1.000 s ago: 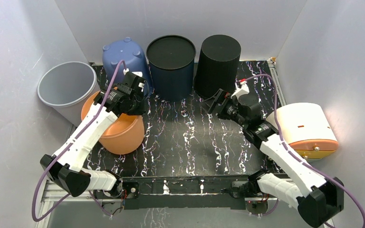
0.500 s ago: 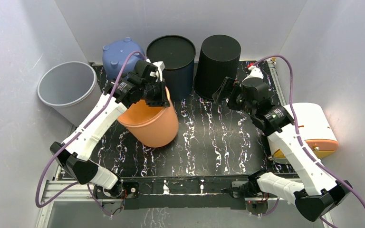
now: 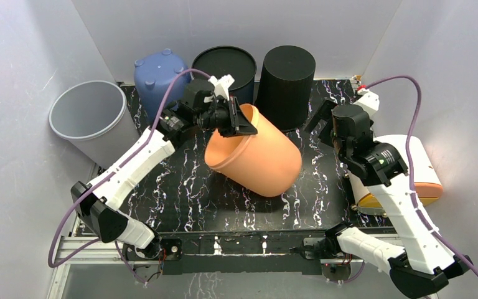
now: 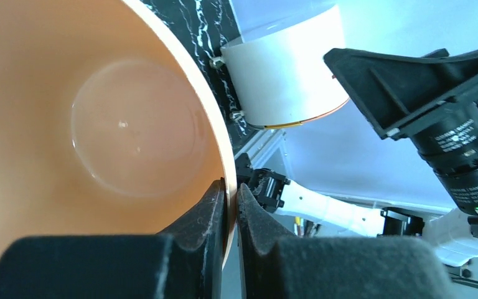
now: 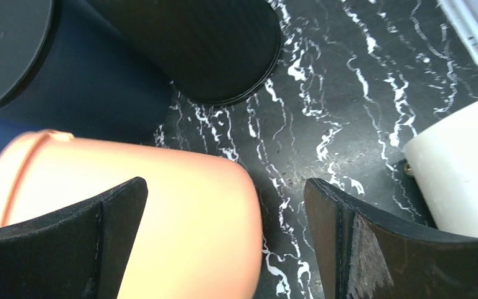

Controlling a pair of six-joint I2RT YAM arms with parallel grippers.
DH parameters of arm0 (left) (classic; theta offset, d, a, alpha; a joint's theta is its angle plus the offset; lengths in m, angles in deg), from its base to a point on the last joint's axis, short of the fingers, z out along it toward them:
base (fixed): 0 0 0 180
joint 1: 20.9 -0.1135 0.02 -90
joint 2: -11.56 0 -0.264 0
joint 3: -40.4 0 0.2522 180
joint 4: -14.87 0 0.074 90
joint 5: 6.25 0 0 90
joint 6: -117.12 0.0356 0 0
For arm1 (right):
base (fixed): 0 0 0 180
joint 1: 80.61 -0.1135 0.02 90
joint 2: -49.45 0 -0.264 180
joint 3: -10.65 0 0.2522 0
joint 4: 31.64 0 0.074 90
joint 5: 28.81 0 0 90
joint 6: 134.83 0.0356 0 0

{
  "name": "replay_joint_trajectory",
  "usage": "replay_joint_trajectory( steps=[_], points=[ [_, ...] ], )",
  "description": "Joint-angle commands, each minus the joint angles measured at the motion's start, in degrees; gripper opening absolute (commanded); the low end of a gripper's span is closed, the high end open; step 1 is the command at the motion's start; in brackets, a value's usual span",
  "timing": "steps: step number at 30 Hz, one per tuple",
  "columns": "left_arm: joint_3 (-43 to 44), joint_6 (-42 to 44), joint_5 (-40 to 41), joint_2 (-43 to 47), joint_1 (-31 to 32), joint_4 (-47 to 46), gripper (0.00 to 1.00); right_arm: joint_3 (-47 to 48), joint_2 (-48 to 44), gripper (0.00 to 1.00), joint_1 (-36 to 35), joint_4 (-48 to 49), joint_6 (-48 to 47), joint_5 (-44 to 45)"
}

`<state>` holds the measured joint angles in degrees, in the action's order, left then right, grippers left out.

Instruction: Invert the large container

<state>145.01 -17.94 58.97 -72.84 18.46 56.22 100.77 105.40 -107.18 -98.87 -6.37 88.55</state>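
- Since a second ago, the large orange plastic bucket [image 3: 255,159] has gone from the left side of the black white-veined tabletop [image 3: 224,199], beside the grey plastic bin [image 3: 87,115], to the middle of it, and from mouth-up to lying on its side.
- Over the same second the right arm has risen and drawn back toward the right edge.
- Orange plastic bucket, present position: centre of the tabletop, just in front of the far row. Its mouth faces far-left and its closed base points near-right. Whether its wall rests on the surface cannot be told.
- Left gripper [image 3: 239,121]: clenched on the bucket's far rim. The left wrist view shows one finger [image 4: 208,208] inside the rim and the other outside, with the orange wall pinched between them.
- Right gripper [image 5: 224,182]: released, its jaws spread wide and holding nothing. It hangs to the right of the bucket's base end, clear of it.
- Far row, left to right: an inverted blue plastic bucket [image 3: 160,73], a navy round container [image 3: 224,65] and a black cylindrical bin [image 3: 286,78].
- Right edge: a white-and-orange container [image 3: 414,168] lies on its side, partly behind the right arm.
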Motion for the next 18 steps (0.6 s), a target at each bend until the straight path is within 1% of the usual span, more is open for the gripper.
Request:
replay_joint_trajectory(
  steps=[1,5,11,14,18],
  points=[
    [-7.9,-8.9,-6.3,3.3,0.6,-18.2,0.00,3.2,-2.1,0.98,0.2,-1.2,-0.1,6.9],
    [-11.8,-10.2,-6.5,4.1,0.7,-21.7,0.00,3.7,-1.4,0.98,0.2,-2.8,0.5,7.3],
    [-18.5,-9.5,-5.9,5.7,0.7,-23.1,0.00,2.5,1.1,0.98,0.2,-4.4,-0.5,2.3],
    [-21.8,-7.7,-4.7,8.3,0.7,-21.5,0.00,1.0,1.2,0.98,0.1,-4.4,0.1,0.0],
    [-24.4,-4.1,-1.5,10.3,0.6,-16.3,0.00,-1.4,0.8,0.98,0.2,-3.6,0.9,-3.3]
  ],
)
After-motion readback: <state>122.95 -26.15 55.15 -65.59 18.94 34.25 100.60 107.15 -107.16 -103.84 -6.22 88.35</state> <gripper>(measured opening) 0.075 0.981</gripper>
